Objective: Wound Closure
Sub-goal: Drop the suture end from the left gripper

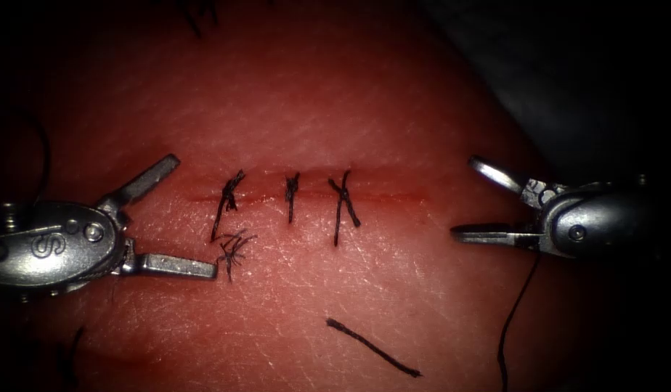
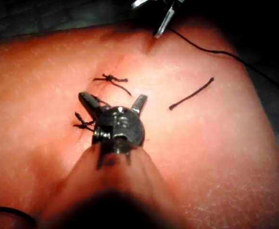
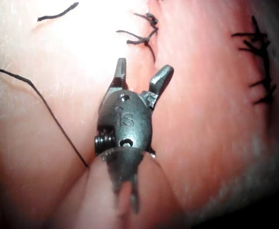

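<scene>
Endoscope view: cut (image 1: pixel 306 194) horizontal, both tools empty.

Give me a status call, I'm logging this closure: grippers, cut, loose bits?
Left gripper open, empty. Right gripper open, empty. Cut carries three stitches. Cut thread piece loose on tissue; no needle seen.

A dark backdrop (image 1: pixel 582 65), perhaps cloth, lies behind.
</scene>
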`<state>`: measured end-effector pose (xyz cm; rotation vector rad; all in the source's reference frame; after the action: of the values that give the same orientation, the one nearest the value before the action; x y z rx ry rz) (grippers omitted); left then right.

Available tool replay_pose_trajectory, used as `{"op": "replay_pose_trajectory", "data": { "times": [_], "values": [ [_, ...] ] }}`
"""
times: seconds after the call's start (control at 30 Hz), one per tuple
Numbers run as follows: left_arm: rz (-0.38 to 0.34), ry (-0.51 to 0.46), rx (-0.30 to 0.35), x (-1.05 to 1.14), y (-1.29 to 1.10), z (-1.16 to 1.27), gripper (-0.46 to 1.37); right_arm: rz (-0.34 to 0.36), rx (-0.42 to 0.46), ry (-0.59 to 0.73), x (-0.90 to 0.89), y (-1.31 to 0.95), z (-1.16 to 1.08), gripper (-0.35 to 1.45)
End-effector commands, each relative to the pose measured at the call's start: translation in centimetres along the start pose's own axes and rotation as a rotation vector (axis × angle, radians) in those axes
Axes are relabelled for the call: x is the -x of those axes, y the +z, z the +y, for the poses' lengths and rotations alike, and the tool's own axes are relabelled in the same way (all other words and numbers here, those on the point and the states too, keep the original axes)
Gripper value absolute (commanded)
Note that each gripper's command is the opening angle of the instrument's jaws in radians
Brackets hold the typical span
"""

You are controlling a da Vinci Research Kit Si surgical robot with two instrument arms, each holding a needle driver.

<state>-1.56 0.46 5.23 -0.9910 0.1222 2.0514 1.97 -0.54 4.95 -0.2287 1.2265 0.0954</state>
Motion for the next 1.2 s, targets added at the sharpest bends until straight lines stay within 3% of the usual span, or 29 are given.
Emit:
{"op": "replay_pose_trajectory", "data": {
  "times": [0.03,0.2,0.33,0.47,0.63,1.2],
  "values": [
    [0.003,-0.013,-0.023,0.01,-0.02,-0.01,0.76,-0.001,-0.007,0.0,0.0,0.0,0.0,1.22],
    [-0.007,-0.026,-0.132,0.09,-0.14,-0.05,0.8,-0.003,-0.008,-0.001,0.0,0.02,-0.01,1.22],
    [-0.031,-0.03,-0.178,0.15,-0.26,-0.08,0.89,-0.004,-0.008,-0.001,0.0,0.02,-0.01,1.21],
    [-0.061,-0.028,-0.187,0.19,-0.37,-0.16,1.07,-0.004,-0.007,0.0,0.0,0.02,-0.01,1.21],
    [-0.063,-0.051,-0.201,0.24,-0.48,-0.25,1.14,-0.004,-0.007,0.0,0.0,0.02,-0.02,1.21],
    [-0.097,-0.036,-0.229,0.35,-0.65,-0.39,0.96,-0.004,-0.007,-0.001,0.0,0.03,-0.02,1.21]
  ]
}}
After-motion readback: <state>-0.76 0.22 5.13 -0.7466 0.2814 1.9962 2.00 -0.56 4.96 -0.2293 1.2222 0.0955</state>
